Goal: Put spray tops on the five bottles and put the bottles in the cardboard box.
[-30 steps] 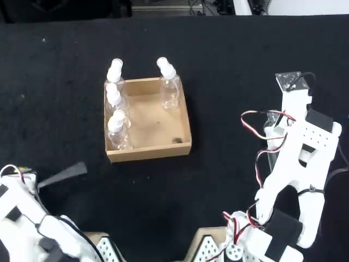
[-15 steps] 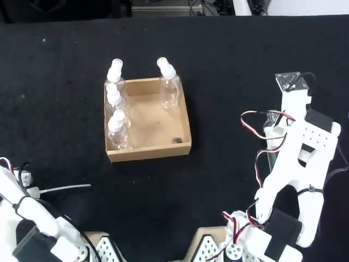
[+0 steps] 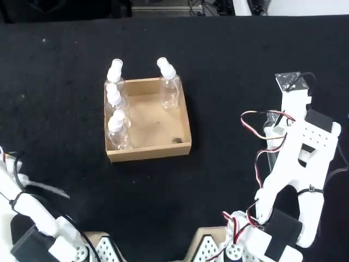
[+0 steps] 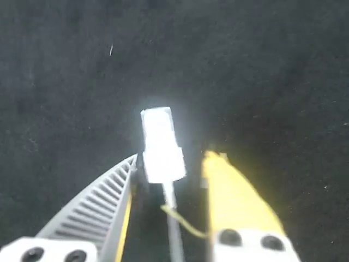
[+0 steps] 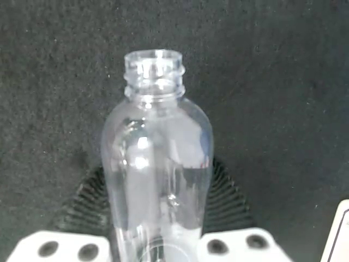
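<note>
Cardboard box [image 3: 155, 128]: on black surface [image 3: 229, 49], 10 o'clock of centre. Contents: row of three capped bottles [image 3: 114, 99] along its 9 o'clock wall, fourth capped bottle [image 3: 169, 87] in its 1 o'clock corner. Uncapped bottle [image 5: 158, 164]: nearly level, pinched by right gripper [image 5: 158, 210], 4 o'clock. Spray top [image 4: 161, 144]: between left gripper's open fingers, 8 o'clock

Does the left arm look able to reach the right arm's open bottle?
Probably yes: the bottle sticks out uncapped past the right gripper, and the box sits off the line between the arms. The left gripper is open around a spray top.
</note>
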Action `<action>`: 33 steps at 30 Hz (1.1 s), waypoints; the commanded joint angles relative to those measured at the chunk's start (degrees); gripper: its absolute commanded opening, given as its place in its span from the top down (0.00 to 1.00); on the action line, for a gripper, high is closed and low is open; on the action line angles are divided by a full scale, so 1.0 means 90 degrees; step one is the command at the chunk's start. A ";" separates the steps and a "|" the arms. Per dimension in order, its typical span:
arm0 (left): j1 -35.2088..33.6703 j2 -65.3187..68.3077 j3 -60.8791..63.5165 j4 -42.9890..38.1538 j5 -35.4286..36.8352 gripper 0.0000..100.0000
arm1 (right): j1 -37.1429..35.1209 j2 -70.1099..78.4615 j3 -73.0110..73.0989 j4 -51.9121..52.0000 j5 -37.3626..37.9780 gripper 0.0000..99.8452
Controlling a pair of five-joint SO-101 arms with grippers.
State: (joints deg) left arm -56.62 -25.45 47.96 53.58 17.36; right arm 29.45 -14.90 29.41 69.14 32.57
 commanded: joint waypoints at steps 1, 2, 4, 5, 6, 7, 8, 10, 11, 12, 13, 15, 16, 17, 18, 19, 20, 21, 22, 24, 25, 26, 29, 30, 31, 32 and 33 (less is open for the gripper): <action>0.0103 -0.0029 -0.0523 0.0176 -0.0400 0.72 | -0.0049 -0.0444 -0.0073 -0.0059 0.0010 0.99; 0.0103 -0.0029 -0.0513 0.0225 -0.0449 0.72 | -0.0039 -0.0444 -0.0073 -0.0059 0.0010 0.99; 0.0063 -0.0010 -0.0474 0.0195 -0.0459 0.73 | -0.0029 -0.0444 -0.0073 -0.0059 0.0010 0.99; 0.0044 0.0049 -0.0474 0.0107 -0.0440 0.73 | -0.0029 -0.0444 -0.0073 -0.0059 0.0010 0.99; 0.0034 0.0127 -0.0474 -0.0029 -0.0391 0.74 | -0.0029 -0.0444 -0.0073 -0.0059 0.0010 0.99; -0.0024 0.0244 -0.0493 -0.0137 -0.0244 0.76 | -0.0039 -0.0444 -0.0073 -0.0059 0.0010 0.99; -0.0054 0.0400 -0.0513 -0.0215 -0.0029 0.77 | -0.0039 -0.0444 -0.0073 -0.0059 0.0010 0.99; -0.0054 0.0801 -0.0562 -0.0322 0.0479 0.79 | -0.0049 -0.0444 -0.0073 -0.0059 0.0010 0.99; -0.0034 0.1055 -0.0650 -0.0313 0.0694 0.79 | -0.0059 -0.0444 -0.0073 -0.0059 0.0010 0.99; -0.0034 0.1328 -0.0737 -0.0313 0.0918 0.79 | -0.0068 -0.0444 -0.0073 -0.0059 0.0010 0.99; -0.0034 0.1612 -0.0864 -0.0332 0.1104 0.79 | -0.0078 -0.0444 -0.0073 -0.0059 0.0010 0.99; -0.0054 0.2051 -0.1138 -0.0313 0.1280 0.79 | -0.0078 -0.0444 -0.0073 -0.0059 0.0010 0.99; -0.0063 0.2256 -0.1275 -0.0313 0.1280 0.79 | -0.0078 -0.0444 -0.0073 -0.0059 0.0010 0.99; -0.0063 0.2413 -0.1382 -0.0313 0.1280 0.79 | -0.0078 -0.0444 -0.0073 -0.0059 0.0010 0.99; -0.0054 0.2540 -0.1451 -0.0313 0.1280 0.79 | -0.0078 -0.0444 -0.0073 -0.0059 0.0010 0.99; -0.0054 0.2637 -0.1480 -0.0313 0.1280 0.79 | -0.0078 -0.0444 -0.0073 -0.0068 0.0010 0.99; -0.0044 0.2716 -0.1499 -0.0313 0.1280 0.79 | -0.0078 -0.0444 -0.0073 -0.0068 0.0010 0.99; -0.0015 0.2755 -0.1499 -0.0313 0.1280 0.79 | -0.0078 -0.0444 -0.0073 -0.0068 0.0010 0.99; 0.0044 0.2764 -0.1499 -0.0313 0.1280 0.79 | -0.0088 -0.0444 -0.0073 -0.0078 0.0000 0.99; 0.0151 0.2764 -0.1441 -0.0274 0.1280 0.79 | -0.0088 -0.0444 -0.0073 -0.0088 -0.0010 0.99; 0.0220 0.2764 -0.1490 -0.0137 0.1280 0.79 | -0.0088 -0.0444 -0.0073 -0.0088 -0.0010 0.99; 0.0298 0.2764 -0.1529 -0.0039 0.1280 0.79 | -0.0088 -0.0444 -0.0073 -0.0098 -0.0010 0.99; 0.0444 0.2794 -0.1665 0.0039 0.1280 0.79 | -0.0088 -0.0444 -0.0073 -0.0088 0.0000 0.99; 0.0454 0.2813 -0.1685 -0.0010 0.1280 0.79 | -0.0078 -0.0444 -0.0073 -0.0078 0.0000 0.99; 0.0454 0.2823 -0.1705 0.0000 0.1280 0.79 | -0.0068 -0.0444 -0.0073 -0.0078 0.0000 0.99; 0.0464 0.2823 -0.1714 0.0029 0.1280 0.79 | -0.0059 -0.0444 -0.0073 -0.0078 0.0000 0.99; 0.0484 0.2823 -0.1685 0.0039 0.1280 0.79 | -0.0049 -0.0444 -0.0073 -0.0088 0.0000 0.99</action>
State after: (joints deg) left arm -54.51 -0.57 35.47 53.49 28.35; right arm 29.45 -14.90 29.41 69.14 32.57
